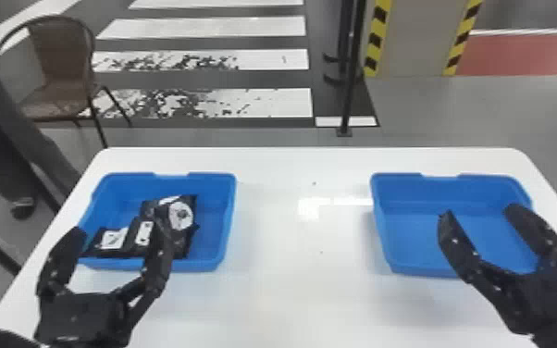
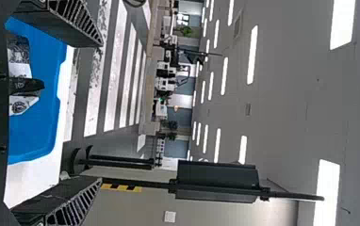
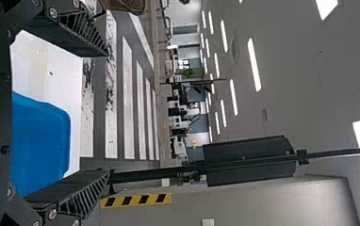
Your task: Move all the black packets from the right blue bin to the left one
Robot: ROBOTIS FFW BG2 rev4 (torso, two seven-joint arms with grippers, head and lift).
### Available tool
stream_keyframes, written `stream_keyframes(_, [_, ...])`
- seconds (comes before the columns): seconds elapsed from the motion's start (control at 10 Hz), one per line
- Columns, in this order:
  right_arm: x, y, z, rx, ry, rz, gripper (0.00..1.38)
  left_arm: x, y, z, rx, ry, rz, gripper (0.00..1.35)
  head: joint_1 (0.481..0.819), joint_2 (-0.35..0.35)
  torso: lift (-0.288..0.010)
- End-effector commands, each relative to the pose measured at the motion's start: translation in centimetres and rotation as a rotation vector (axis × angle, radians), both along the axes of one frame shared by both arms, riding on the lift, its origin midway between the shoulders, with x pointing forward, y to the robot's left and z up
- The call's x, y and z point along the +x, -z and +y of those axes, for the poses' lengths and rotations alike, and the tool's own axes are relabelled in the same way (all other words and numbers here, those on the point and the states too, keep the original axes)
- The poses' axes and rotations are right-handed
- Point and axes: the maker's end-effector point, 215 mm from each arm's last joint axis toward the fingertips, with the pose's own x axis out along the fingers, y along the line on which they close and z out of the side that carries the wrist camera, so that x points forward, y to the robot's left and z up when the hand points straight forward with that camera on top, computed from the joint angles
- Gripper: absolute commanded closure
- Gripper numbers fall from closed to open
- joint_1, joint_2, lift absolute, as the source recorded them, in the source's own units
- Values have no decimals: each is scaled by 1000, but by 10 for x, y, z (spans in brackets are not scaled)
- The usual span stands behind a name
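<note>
Left pincer (image 1: 119,226) hangs seemingly above black packets (image 1: 181,216).

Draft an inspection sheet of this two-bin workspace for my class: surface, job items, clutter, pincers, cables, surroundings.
Surface: white rounded-corner tabletop, both bins standing on it.
Job items: black packets with white labels lie overlapping in the left blue plastic bin; no packet seen in the visible part of the right blue plastic bin.
Clutter: small dark speck between the bins.
Pincers: left black two-finger pincer and right black two-finger pincer open, each at its own side's bin, holding nothing.
Cables: nothing seen.
Surroundings: brown chair, black metal post, white floor stripes, yellow-black hazard markings.
</note>
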Motion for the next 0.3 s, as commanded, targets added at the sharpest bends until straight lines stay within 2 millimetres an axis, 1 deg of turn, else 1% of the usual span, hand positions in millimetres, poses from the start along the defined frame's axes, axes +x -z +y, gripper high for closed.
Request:
stream_keyframes(0.0, [0, 2, -3, 14, 5, -4, 139, 0, 1, -2, -2, 6, 3, 24, 695, 52, -140])
stream_keyframes(0.2, [0, 1, 0, 17, 1, -9, 139, 1, -1, -4, -2, 12, -5, 24, 695, 45, -140])
